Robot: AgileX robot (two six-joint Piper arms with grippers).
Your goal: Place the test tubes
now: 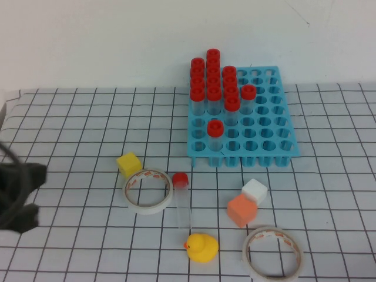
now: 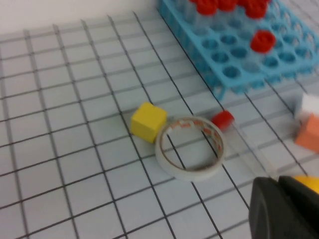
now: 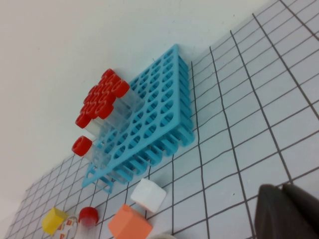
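Loosely on its side, the clear plastic test tube with a red cap (image 1: 183,200) lies near the table's front, just beside a white tape roll (image 1: 148,190); its see-through body is hard to trace. Farther back stands the blue plastic rack (image 1: 270,111), partly filled with red-capped tubes (image 1: 212,82). The left gripper (image 2: 280,199), fingers together, shows only its dark tip at the near left. The right gripper (image 3: 285,204), likewise closed, is cut off, somewhere right of the rack.
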